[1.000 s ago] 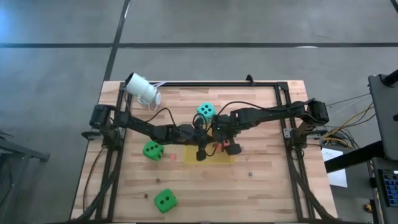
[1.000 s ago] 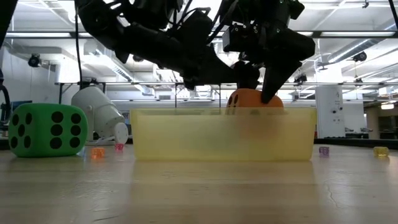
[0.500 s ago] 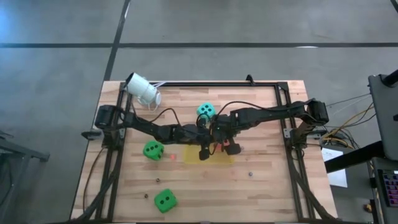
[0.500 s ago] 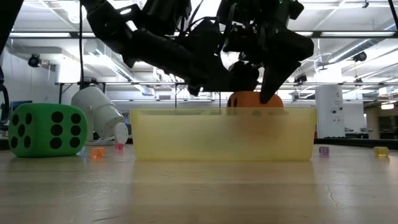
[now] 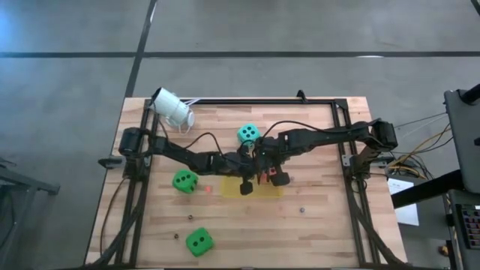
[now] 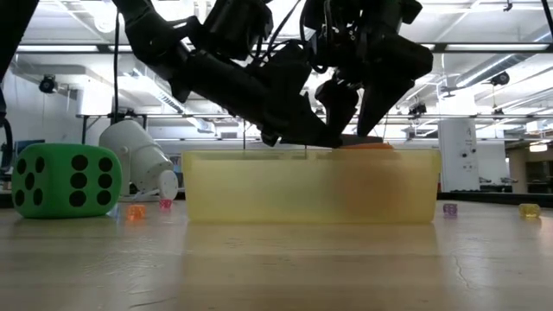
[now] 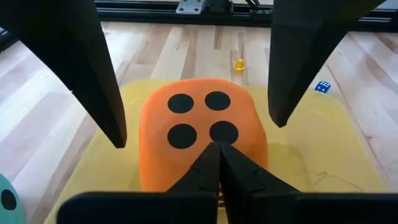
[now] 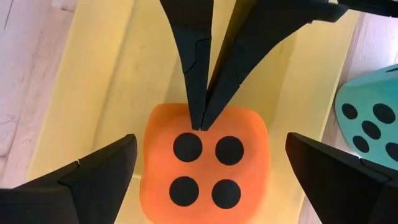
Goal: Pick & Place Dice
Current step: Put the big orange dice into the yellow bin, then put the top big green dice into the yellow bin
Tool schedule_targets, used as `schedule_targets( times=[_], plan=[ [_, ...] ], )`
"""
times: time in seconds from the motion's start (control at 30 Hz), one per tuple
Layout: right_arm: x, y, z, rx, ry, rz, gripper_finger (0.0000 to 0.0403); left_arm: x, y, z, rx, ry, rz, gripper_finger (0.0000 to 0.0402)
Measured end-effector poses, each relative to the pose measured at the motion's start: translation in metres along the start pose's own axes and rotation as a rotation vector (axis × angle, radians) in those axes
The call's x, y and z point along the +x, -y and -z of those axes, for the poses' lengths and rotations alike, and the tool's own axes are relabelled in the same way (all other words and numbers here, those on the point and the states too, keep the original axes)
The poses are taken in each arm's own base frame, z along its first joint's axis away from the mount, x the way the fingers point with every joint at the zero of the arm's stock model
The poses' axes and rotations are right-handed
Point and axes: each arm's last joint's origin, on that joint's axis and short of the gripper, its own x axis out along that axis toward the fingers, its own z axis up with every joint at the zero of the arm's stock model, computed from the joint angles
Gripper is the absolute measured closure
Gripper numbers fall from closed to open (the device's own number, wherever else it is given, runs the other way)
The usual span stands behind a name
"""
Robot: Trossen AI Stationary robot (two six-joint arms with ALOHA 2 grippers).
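Observation:
The orange-red die (image 8: 205, 162) sits in the yellow tray (image 6: 302, 186), four-pip face up. Only a sliver of it (image 6: 367, 145) shows over the tray's rim in the low view. My left gripper (image 7: 217, 148) is shut, with its tips on that die. My right gripper (image 8: 211, 168) hangs open above the die, one finger on each side and apart from it. A teal die (image 5: 248, 134) rests on the table just beyond the tray. Two green dice (image 5: 184, 181) (image 5: 199, 241) rest on the table to the left and near the front. My left gripper's shut fingertips rest on the orange-red die's four-pip top face, at the edge nearest the left arm (image 7: 214, 140). They slant down onto it from the table's left. The die sits low in the tray, its top face up.
A white cylinder-shaped camera (image 5: 172, 108) lies at the table's far left corner. Tiny loose dice (image 6: 136, 212) (image 6: 449, 209) (image 6: 529, 209) dot the wood. A black frame rail (image 5: 262, 101) runs along the far edge.
My left gripper, still shut, has gone down and toward the table's right, onto the orange-red die. The die stood well above the tray's rim in the low view. It has now sunk almost wholly behind the tray's wall.

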Motion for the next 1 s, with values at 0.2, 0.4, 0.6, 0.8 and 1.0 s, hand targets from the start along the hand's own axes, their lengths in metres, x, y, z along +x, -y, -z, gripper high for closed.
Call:
schedule_targets(
  times=[0.2, 0.4, 0.6, 0.8, 1.0],
  plan=[
    [-0.013, -0.002, 0.002, -0.011, 0.018, 0.011, 0.0003, -0.01, -0.001, -0.014, 0.006, 0.028, -0.002, 0.0394],
    [-0.037, -0.004, 0.005, -0.016, 0.078, 0.033, 0.0003, -0.02, 0.0, -0.023, 0.031, 0.036, 0.0, 0.0394],
    [-0.064, -0.009, 0.015, -0.034, 0.148, 0.071, 0.0003, -0.032, 0.001, -0.028, 0.041, -0.016, 0.003, 0.0394],
    [-0.091, -0.014, 0.029, -0.034, 0.215, 0.135, 0.0003, -0.054, 0.006, -0.032, 0.09, 0.0, 0.015, 0.0394],
    [-0.111, -0.02, 0.047, -0.016, 0.273, 0.164, 0.0003, -0.083, 0.005, -0.03, 0.091, 0.027, 0.016, 0.0394]
  ],
)
